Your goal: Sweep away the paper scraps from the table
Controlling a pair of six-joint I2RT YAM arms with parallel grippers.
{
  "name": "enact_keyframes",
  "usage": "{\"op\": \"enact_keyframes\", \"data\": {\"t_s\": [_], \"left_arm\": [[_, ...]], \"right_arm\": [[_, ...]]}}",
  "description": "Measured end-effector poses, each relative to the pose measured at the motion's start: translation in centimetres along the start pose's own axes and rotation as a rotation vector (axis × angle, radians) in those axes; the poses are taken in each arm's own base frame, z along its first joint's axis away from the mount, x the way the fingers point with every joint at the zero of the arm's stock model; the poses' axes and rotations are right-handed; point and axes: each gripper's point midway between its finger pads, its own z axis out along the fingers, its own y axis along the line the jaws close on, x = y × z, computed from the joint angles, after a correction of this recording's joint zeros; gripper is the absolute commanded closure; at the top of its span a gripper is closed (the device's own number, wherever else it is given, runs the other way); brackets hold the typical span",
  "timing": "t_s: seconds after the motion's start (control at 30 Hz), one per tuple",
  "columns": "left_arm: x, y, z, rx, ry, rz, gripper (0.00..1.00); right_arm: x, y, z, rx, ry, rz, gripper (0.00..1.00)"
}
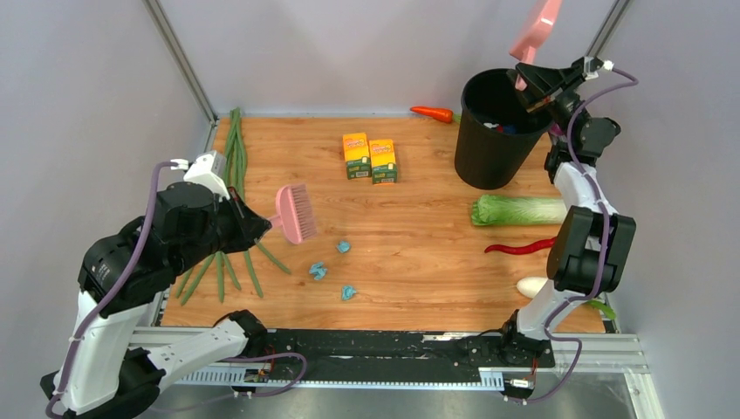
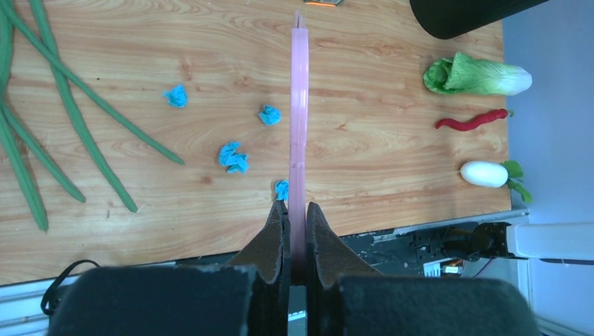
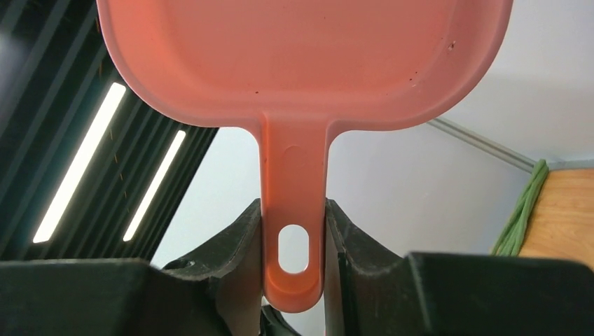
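Three paper scraps (image 1: 318,271), crumpled and light blue, lie close together on the bare wood of the bench (image 1: 419,262) in the top view, toward its near edge and left of centre. Just to their left the left tool (image 1: 262,225) is clamped on the handle of a pink brush (image 1: 295,212), bristles facing the scraps. At the far right the right tool (image 1: 534,87) grips a pink dustpan (image 1: 536,30) by its handle, the pan raised above a black bin (image 1: 493,131). Two yellow-orange boxes (image 1: 370,158) stand side by side near the far edge, a carrot (image 1: 434,113) lies beside the bin, and long green beans (image 1: 236,157) run along the left side. A napa cabbage (image 1: 519,210), a red chili (image 1: 521,248) and a white radish (image 1: 532,285) lie on the right.

Four scraps show in the left wrist view, all left of the brush, which is seen edge-on; the nearest sits just beside it, close to the tool's fingers (image 2: 277,231), which press on the handle from both sides. The cabbage, chili and radish lie well apart to the right.

One object fills the right wrist view: the dustpan, its handle with an oval hole pinched between the two fingers (image 3: 238,245). A corner of the bench and the beans show at the right edge.
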Motion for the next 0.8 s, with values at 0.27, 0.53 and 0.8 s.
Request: {"op": "enact_keyframes", "data": {"t_s": [0.27, 0.53, 0.8], "left_arm": [[0.5, 0.3, 0.4, -0.011, 0.016, -0.002, 1.0], [1.6, 0.3, 1.2, -0.017, 0.06, 0.01, 1.0], [2.8, 0.1, 2.3, -0.024, 0.129, 0.034, 1.0]], "right_arm": [[2.9, 3.0, 1.4, 0.112, 0.178, 0.022, 1.0], [7.8, 4.9, 1.2, 0.258, 0.289, -0.032, 1.0], [13.4, 1.9, -2.4, 0.388, 0.341, -0.002, 1.0]]}}
